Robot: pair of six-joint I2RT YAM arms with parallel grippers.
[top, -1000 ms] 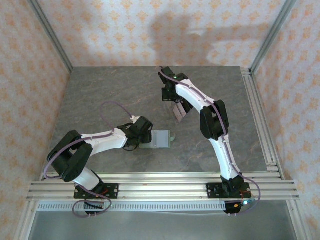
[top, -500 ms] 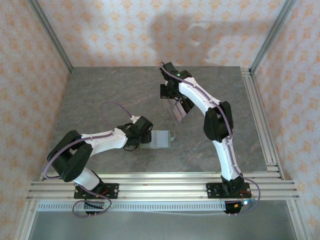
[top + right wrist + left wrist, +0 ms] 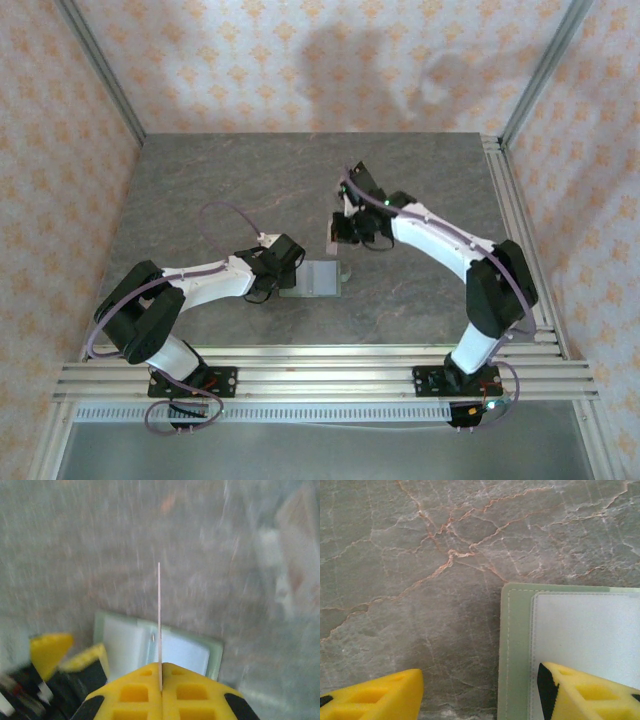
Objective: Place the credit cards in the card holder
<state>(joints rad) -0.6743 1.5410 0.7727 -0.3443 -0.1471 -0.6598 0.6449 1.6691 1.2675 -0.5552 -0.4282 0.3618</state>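
The card holder (image 3: 324, 280) lies open on the grey table, sage green with a paler inside (image 3: 580, 630). My left gripper (image 3: 291, 276) is open at its left edge. One yellow finger (image 3: 585, 695) rests over the holder's inner panel and the other finger (image 3: 375, 700) is over bare table. My right gripper (image 3: 344, 233) is shut on a thin pale credit card (image 3: 159, 615), seen edge-on. It holds the card upright just above and behind the card holder (image 3: 185, 652).
Aluminium rails (image 3: 330, 375) run along the near edge and the right side (image 3: 520, 230) of the marbled table (image 3: 220, 180). Patterned walls close in the back and sides. A blurred pale shape (image 3: 295, 555) lies on the table beyond the holder.
The right arm has swung from the far middle of the table toward the near side, carrying the card to just above the card holder. The left arm and the holder have stayed put.
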